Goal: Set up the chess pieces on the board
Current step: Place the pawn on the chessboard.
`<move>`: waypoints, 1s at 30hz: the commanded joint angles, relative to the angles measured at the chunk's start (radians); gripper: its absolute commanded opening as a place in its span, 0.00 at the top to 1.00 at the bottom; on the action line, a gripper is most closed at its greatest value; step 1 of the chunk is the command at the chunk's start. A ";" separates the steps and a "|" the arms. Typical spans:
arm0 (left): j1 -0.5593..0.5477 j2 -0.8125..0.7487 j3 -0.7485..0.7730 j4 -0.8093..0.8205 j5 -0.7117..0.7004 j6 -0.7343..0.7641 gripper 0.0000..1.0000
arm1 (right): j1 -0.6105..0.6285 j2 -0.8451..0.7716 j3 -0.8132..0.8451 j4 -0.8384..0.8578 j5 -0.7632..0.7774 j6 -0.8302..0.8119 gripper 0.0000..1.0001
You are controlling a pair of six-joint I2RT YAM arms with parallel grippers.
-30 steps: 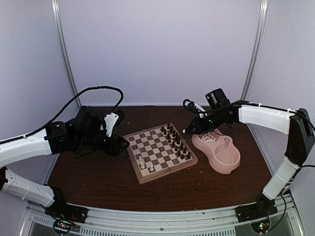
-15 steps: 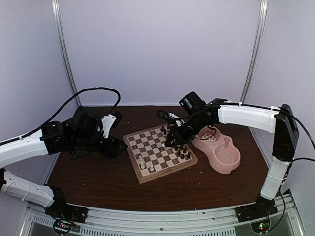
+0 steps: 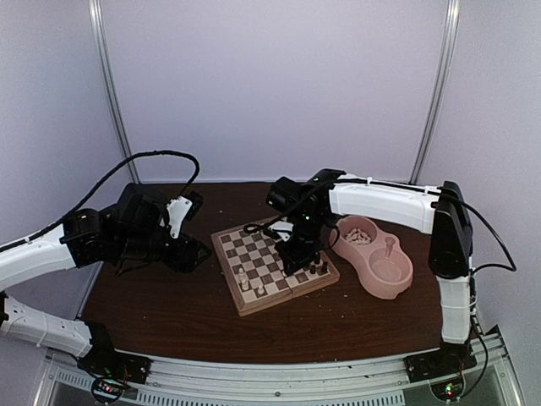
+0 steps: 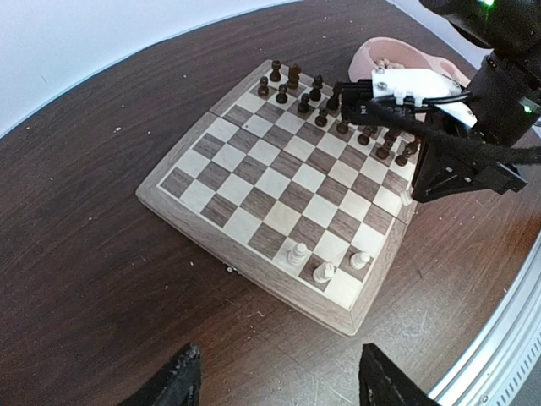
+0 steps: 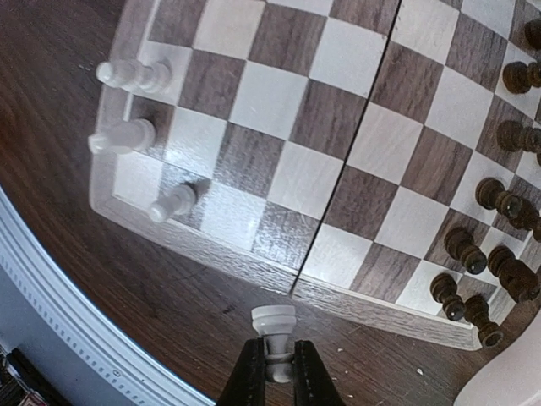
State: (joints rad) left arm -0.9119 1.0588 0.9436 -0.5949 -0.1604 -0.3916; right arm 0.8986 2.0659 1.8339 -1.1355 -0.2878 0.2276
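The board (image 4: 279,182) is smooth, satin wood with visible grain. The table (image 4: 76,254) shows dark, speckled wood grain. The chess pieces (image 5: 127,134) look smooth matt cream or dark brown, the pink bowl (image 3: 385,289) glossy plastic.

The right hand (image 3: 290,264) hangs over the board (image 3: 250,254).

Dark brown wooden table (image 3: 169,296) was recorded, with small pale specks (image 4: 228,269) scattered on it. Checked board (image 3: 264,254) was laid flat near the middle, turned at an angle to the near edge. Pink double bowl (image 3: 397,286) was set on the tabletop just beside the board's right side; contact could not be told.
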 commanded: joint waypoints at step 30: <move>-0.002 0.006 0.006 -0.008 -0.022 0.010 0.36 | 0.025 0.166 0.167 -0.143 0.194 -0.045 0.71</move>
State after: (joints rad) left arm -0.9119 1.0615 0.9436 -0.6075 -0.1661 -0.3912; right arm 0.9150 2.2395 1.9774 -1.2865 -0.1066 0.1833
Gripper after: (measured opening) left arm 0.641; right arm 0.289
